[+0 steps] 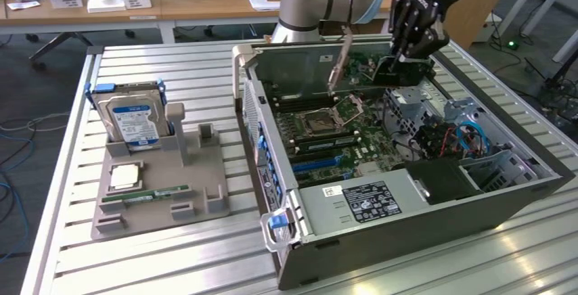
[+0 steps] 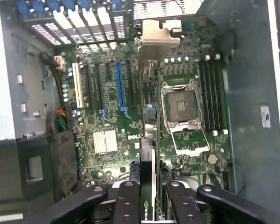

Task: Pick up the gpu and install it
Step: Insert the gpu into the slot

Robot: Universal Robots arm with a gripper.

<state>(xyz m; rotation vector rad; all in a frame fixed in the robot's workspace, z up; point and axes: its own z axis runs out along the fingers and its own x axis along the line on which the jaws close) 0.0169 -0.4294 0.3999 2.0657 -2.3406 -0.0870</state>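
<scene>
The gpu (image 2: 148, 158) is a thin card seen edge-on in the wrist view, with a logo on its black face and a silver bracket (image 2: 155, 39) at its far end. My gripper (image 2: 151, 205) is shut on it, one black finger (image 2: 129, 201) on each side. It hangs over the motherboard (image 2: 107, 121), between the blue slot (image 2: 120, 88) and the CPU socket (image 2: 182, 109); whether it touches a slot I cannot tell. In the exterior view my gripper (image 1: 397, 72) is above the open computer case (image 1: 407, 220), and the card's bracket (image 1: 340, 58) slants up beside it.
On the exterior view's left, a grey fixture (image 1: 158, 193) holds a silver hard drive (image 1: 135, 116), a green memory stick (image 1: 145, 193) and a square chip (image 1: 124, 176). Inside the case are cables (image 1: 451, 139), a black box (image 1: 440, 180) and drive bays.
</scene>
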